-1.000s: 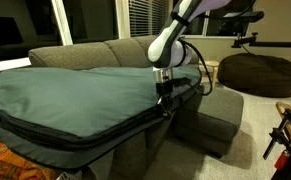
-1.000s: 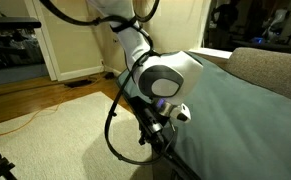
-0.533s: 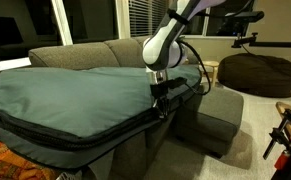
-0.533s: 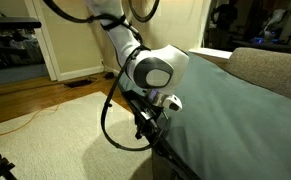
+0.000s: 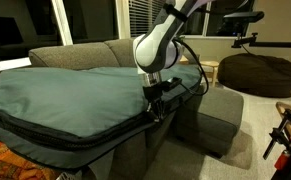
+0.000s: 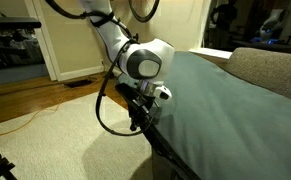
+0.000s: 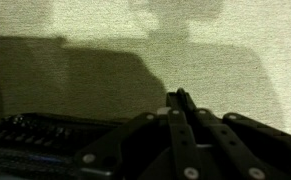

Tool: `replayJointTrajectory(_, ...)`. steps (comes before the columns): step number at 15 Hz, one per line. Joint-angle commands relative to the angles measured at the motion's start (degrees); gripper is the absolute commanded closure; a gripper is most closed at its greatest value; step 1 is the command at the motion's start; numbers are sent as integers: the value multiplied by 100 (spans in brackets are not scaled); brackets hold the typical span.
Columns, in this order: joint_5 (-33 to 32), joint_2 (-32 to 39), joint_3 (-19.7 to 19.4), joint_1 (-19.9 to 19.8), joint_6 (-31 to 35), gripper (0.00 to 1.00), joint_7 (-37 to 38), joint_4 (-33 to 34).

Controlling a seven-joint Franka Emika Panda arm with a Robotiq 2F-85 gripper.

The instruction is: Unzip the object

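Exterior view, from the room side: very large flat teal-grey padded fabric bag (image 5: 75, 95) lies across the grey sofa (image 5: 85, 52), covering most of the seat, with its dark zipper band (image 5: 65, 135) running along the front edge. The Robotiq gripper (image 5: 153, 108) is down at that band, towards the bag's tapered end and the dark brown beanbag (image 5: 260, 72) side. No gaping seam visible anywhere along the band, and I can't tell which stretch is unzipped. Exterior view from the floor side: gripper (image 6: 140, 115) is right on the bag's (image 6: 225, 110) edge, above the beige carpet (image 6: 45, 130); the fingers are dark against a dark band, so no detail. Wrist view: fingertips of the gripper (image 7: 178, 97) are pressed together with no gap. Whether a zip pull is pinched between them is hidden. Dark toothed strip (image 7: 25, 130) at lower left, likely zipper. Judgement: pull probably engaged, mid-travel at best, and a long run of edge is left to open.
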Motion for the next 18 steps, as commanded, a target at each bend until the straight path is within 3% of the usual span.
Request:
replayJointTrajectory(1,-129,-255,8,268,-150,95,296,-103)
replayJointTrajectory(18,-465,-575,114,984,-107,95,571,-181)
